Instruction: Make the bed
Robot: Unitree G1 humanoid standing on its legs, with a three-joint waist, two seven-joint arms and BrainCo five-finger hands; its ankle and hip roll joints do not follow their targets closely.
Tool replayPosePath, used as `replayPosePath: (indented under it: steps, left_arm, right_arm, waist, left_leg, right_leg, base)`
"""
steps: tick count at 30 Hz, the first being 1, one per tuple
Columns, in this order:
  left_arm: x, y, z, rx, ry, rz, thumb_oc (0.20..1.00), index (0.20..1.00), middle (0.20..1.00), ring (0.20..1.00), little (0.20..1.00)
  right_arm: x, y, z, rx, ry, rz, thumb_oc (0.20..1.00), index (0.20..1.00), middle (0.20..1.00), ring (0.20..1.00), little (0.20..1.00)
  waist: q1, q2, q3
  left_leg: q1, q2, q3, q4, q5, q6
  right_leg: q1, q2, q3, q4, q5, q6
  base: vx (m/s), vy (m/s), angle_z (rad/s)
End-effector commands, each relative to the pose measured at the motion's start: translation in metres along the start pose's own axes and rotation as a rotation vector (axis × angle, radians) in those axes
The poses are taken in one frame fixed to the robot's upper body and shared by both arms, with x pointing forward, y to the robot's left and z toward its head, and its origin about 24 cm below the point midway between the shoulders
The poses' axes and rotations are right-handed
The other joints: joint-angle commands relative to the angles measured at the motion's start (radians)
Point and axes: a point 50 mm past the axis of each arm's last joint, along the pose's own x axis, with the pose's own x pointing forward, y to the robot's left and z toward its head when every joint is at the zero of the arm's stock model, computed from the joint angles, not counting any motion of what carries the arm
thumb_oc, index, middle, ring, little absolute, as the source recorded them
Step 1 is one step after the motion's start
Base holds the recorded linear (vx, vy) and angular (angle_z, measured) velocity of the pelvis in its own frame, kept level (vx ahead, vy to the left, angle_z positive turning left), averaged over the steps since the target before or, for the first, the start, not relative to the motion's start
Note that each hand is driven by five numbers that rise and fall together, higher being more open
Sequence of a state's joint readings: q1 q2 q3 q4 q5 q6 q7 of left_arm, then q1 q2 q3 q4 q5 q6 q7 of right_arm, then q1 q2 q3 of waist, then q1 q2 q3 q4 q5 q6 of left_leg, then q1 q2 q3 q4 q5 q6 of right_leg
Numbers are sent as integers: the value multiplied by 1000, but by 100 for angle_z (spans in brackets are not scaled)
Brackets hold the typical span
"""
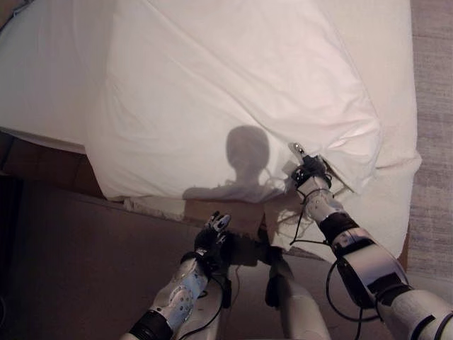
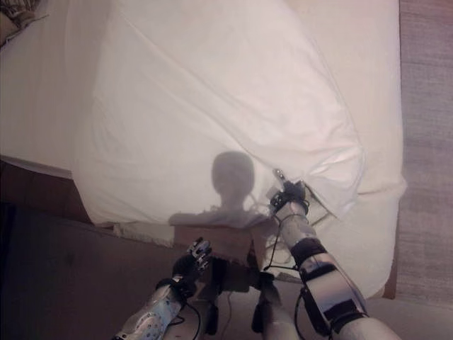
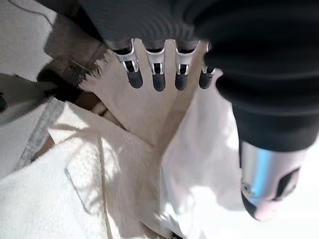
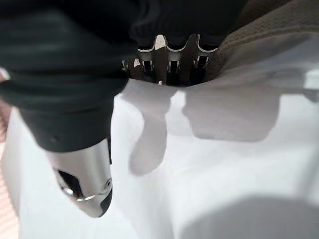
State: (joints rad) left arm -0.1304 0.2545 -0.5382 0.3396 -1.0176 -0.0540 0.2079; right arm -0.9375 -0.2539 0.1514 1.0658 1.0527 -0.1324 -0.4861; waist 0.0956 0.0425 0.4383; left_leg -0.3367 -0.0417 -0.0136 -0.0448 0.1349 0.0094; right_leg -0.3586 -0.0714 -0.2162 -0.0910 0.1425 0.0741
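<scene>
White cloth covers most of the scene: a large duvet (image 1: 233,92) is spread over the bed (image 1: 49,78), its near edge hanging over the bed's near side and its near right corner bunched into creases. The sheet-covered bed is seen bare at the far left, and again along the right side where the duvet stops short of the edge. The right hand (image 1: 309,172) is placed at the duvet's near right corner, reaching in from the lower right; in the right wrist view its fingers (image 4: 169,62) are tucked down behind a fold of the white cloth, so their tips are hidden, while the thumb (image 4: 84,186) is held out straight and apart above the fabric. This hand is open, not clenched on the duvet. The left hand (image 1: 214,228) is held lower and nearer, just below the duvet's hanging near edge and left of the right hand. In the left wrist view its fingers (image 3: 158,79) are seen straight in a row, released and grasping nothing, with the thumb (image 3: 266,184) apart from them; past the fingers, layers of white and cream bedding are seen. A strip of brown bed frame (image 1: 226,212) is visible under the duvet's near edge, between the two hands. Dark floor (image 1: 64,262) is seen at the near left, and a grey carpet (image 1: 433,106) runs along the right of the bed.
</scene>
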Motion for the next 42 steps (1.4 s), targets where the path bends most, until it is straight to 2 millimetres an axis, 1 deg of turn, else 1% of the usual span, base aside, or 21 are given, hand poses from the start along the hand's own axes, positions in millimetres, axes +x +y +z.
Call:
replayPosePath:
  steps: [1,3,5,8,13,15,18,20,21,22,23,26,28,32,34,37,38,39,40,41,42]
  left_arm:
    - [-1,-18,-3,7,3,-76,1000,1000,1000,1000,1000]
    - [1,-22,-2,5,0,-72,1000,1000,1000,1000,1000]
    - [4,-30,2,-6,-17,-63,1000,1000,1000,1000,1000]
    - [4,-36,6,-15,-43,-76,1000,1000,1000,1000,1000]
    - [4,-47,15,3,-82,-122,1000,1000,1000,1000,1000]
    - [5,-50,18,10,-98,-139,1000,1000,1000,1000,1000]
    - [4,-53,22,18,-122,-161,1000,1000,1000,1000,1000]
    - [4,-54,26,26,-135,-181,1000,1000,1000,1000,1000]
    - [3,-56,27,30,-141,-192,1000,1000,1000,1000,1000]
    - [3,-56,29,31,-149,-199,1000,1000,1000,1000,1000]
    - [2,-56,29,38,-151,-204,1000,1000,1000,1000,1000]
    - [2,-56,30,32,-155,-209,1000,1000,1000,1000,1000]
    - [3,-55,30,28,-153,-205,1000,1000,1000,1000,1000]
    - [5,-53,29,7,-145,-184,1000,1000,1000,1000,1000]
    - [6,-52,28,-9,-139,-174,1000,1000,1000,1000,1000]
    - [7,-47,29,-26,-134,-149,1000,1000,1000,1000,1000]
    - [7,-47,29,-26,-134,-149,1000,1000,1000,1000,1000]
    - [6,-46,29,-36,-132,-147,1000,1000,1000,1000,1000]
    - [6,-46,29,-36,-132,-146,1000,1000,1000,1000,1000]
    - [6,-45,30,-48,-131,-146,1000,1000,1000,1000,1000]
    - [6,-45,30,-48,-130,-145,1000,1000,1000,1000,1000]
  right_arm:
    - [-5,35,49,148,-131,16,1000,1000,1000,1000,1000]
    - [-8,38,49,179,-135,-13,1000,1000,1000,1000,1000]
    - [-17,52,39,175,-138,-57,1000,1000,1000,1000,1000]
    - [-16,53,30,122,-109,-103,1000,1000,1000,1000,1000]
    - [-6,35,19,-73,-52,-187,1000,1000,1000,1000,1000]
    - [-2,27,18,-209,-49,-191,1000,1000,1000,1000,1000]
    - [1,20,19,-345,-56,-176,1000,1000,1000,1000,1000]
    - [6,10,26,-463,-66,-158,1000,1000,1000,1000,1000]
    - [8,8,31,-492,-77,-151,573,573,573,573,573]
    - [10,6,36,-511,-86,-146,460,460,460,460,460]
    - [11,2,43,-539,-99,-150,200,200,200,200,200]
    - [13,2,56,-480,-129,-141,200,200,200,200,200]
    - [12,7,66,-428,-162,-123,200,200,200,200,200]
    - [5,29,89,-256,-247,-38,200,200,200,200,200]
    - [-2,45,98,-139,-283,31,200,200,200,200,200]
    - [-17,70,110,35,-333,134,200,200,200,200,200]
    - [-17,70,109,35,-333,134,200,200,200,200,200]
    - [-28,84,112,105,-354,202,200,200,200,200,200]
    - [-28,84,111,105,-354,202,200,200,200,200,200]
    - [-38,95,112,161,-381,258,200,200,200,200,200]
    - [-38,95,111,161,-380,257,200,200,200,200,200]
  waist:
    - [32,8,11]
    - [30,9,10]
    - [26,7,8]
    - [25,5,4]
    - [29,10,12]
    - [30,11,15]
    - [32,14,23]
    - [35,16,34]
    - [37,19,39]
    - [40,22,46]
    - [42,26,52]
    - [45,34,65]
    - [46,39,68]
    - [49,47,68]
    - [47,47,66]
    - [41,34,53]
    - [41,33,53]
    - [35,23,44]
    - [35,22,44]
    - [27,9,35]
    - [27,8,35]
  left_leg:
    - [28,-62,12,-37,-46,-17]
    - [26,-64,9,-39,-47,-19]
    - [19,-64,5,-40,-50,-15]
    - [14,-63,4,-40,-54,-14]
    - [5,-63,2,-41,-50,-18]
    - [1,-64,0,-41,-47,-20]
    - [-6,-65,-7,-42,-42,-22]
    - [-17,-65,-13,-41,-35,-22]
    - [-22,-65,-16,-40,-32,-23]
    - [-28,-66,-20,-40,-29,-24]
    - [-35,-66,-26,-41,-23,-26]
    - [-51,-69,-46,-42,-11,-31]
    - [-59,-72,-58,-42,-8,-33]
    - [-60,-75,-76,-42,-7,-35]
    - [-57,-74,-78,-42,-6,-36]
    - [-49,-70,-71,-41,-12,-36]
    - [-49,-70,-71,-41,-12,-36]
    - [-42,-69,-65,-40,-15,-34]
    - [-42,-69,-65,-40,-15,-34]
    - [-34,-69,-57,-38,-20,-32]
    - [-33,-69,-56,-39,-20,-32]
  right_leg:
    - [5,-28,0,170,-77,44]
    - [3,-27,-2,168,-77,44]
    - [-4,-26,-1,167,-73,44]
    - [-9,-26,3,161,-71,44]
    - [-13,-23,8,150,-66,42]
    - [-15,-24,5,148,-64,42]
    - [-18,-25,1,149,-63,41]
    - [-29,-27,-2,157,-65,40]
    - [-33,-29,-6,162,-66,39]
    - [-38,-30,-8,166,-68,38]
    - [-44,-31,-13,171,-72,37]
    - [-60,-35,-31,189,-81,34]
    - [-64,-39,-42,196,-88,33]
    - [-66,-46,-56,208,-99,31]
    - [-68,-49,-55,213,-101,31]
    - [-65,-47,-50,211,-97,33]
    - [-65,-47,-50,211,-97,33]
    - [-61,-45,-43,207,-93,34]
    - [-60,-45,-43,207,-93,34]
    - [-52,-42,-33,199,-86,35]
    - [-51,-42,-32,198,-86,35]
  base:
    - [33,-11,18]
    - [22,0,16]
    - [21,12,5]
    - [0,0,0]
    - [0,0,0]
    - [0,0,0]
    - [-7,-4,1]
    - [-30,-20,8]
    - [-30,-30,12]
    - [-31,-44,17]
    - [-32,-44,16]
    - [-22,-37,14]
    - [-14,-32,20]
    - [-4,-17,16]
    - [-11,13,6]
    - [-10,5,0]
    - [-32,12,0]
    - [0,0,0]
    - [-31,24,-1]
    - [0,0,0]
    - [-24,30,-4]
